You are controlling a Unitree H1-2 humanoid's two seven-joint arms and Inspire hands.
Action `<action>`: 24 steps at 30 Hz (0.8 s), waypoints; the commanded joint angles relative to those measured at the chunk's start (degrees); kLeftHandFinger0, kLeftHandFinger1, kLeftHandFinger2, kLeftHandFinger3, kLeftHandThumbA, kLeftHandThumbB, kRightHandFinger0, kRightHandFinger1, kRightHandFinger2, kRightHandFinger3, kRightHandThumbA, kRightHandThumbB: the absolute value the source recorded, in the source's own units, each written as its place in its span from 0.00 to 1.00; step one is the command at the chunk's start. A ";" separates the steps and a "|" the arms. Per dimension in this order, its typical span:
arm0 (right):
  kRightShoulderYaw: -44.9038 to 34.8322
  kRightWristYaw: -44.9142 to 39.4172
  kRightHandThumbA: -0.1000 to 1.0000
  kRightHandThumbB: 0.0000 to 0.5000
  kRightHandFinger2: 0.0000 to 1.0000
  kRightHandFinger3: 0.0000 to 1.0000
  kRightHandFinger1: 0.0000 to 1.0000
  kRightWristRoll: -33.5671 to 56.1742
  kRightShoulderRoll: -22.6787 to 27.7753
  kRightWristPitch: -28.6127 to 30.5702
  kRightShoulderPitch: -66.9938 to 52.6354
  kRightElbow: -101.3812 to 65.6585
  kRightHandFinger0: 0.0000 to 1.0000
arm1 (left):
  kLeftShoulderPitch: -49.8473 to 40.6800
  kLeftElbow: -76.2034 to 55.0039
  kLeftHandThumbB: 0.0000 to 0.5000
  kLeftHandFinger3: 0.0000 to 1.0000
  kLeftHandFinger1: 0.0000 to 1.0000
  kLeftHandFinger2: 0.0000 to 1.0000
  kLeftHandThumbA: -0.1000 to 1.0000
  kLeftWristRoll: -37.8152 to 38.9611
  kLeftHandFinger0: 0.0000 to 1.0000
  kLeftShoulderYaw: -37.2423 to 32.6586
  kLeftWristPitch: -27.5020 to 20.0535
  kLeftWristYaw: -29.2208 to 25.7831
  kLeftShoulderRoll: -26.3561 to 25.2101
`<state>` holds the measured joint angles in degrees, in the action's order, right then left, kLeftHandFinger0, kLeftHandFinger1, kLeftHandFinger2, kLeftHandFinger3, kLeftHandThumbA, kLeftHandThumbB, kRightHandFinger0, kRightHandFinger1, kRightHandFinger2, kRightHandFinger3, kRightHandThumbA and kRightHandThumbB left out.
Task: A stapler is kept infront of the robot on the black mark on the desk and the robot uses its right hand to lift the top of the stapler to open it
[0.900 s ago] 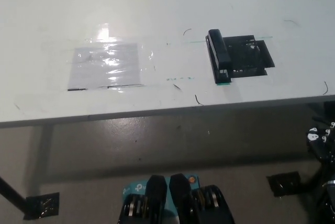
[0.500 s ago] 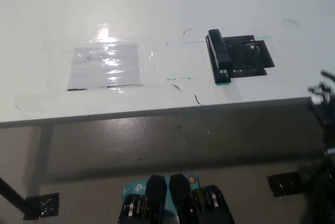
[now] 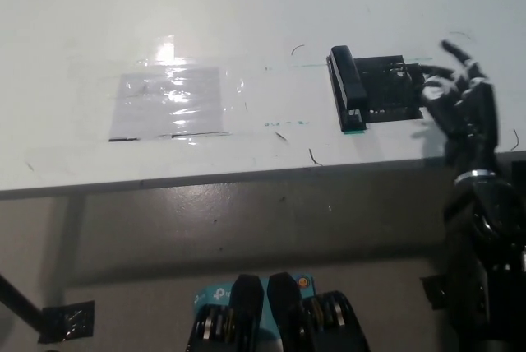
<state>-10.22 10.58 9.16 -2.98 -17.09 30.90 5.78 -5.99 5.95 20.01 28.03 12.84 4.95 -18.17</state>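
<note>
White table (image 3: 246, 6) fills the upper part of the head view, its near edge running across the middle. Black stapler (image 3: 347, 89) lies on the table right of centre, long axis pointing away from the robot, top arm down and closed. It sits along the left edge of the black mark (image 3: 393, 89), a dark taped rectangle on the tabletop; the mark extends out to the stapler's right. A small green bit shows at the stapler's near end.

Right hand (image 3: 460, 105) is up over the table's right part, just to the right of the black mark. Its fingers (image 3: 457, 52) are spread apart and loosely curled, holding nothing. Fingertips reach toward the mark's right edge and seem to overlap it slightly in this view; hand is apart from the stapler, no contact with it. The black forearm drops down past the table edge toward the bottom right corner.

Left hand is not visible anywhere.

A shiny clear plastic sheet (image 3: 168, 104) is stuck flat on the table left of centre, well apart from the stapler, glare on its top. A few thin dark pen-like scribbles dot the surface between and around them. Grey floor (image 3: 246, 229) below the table edge, with a piece of black tape (image 3: 67, 319) at lower left.
</note>
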 commanded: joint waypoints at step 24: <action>-9.81 13.08 0.46 0.00 0.93 1.00 0.74 32.52 -11.63 -9.84 2.47 7.35 0.62 | -0.69 -1.31 0.23 0.95 0.62 0.78 0.36 1.21 0.60 0.29 -0.61 0.69 -0.32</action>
<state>-19.77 17.89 32.13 -12.71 -25.69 31.19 13.20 -6.14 5.87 20.02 28.10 12.96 4.97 -17.70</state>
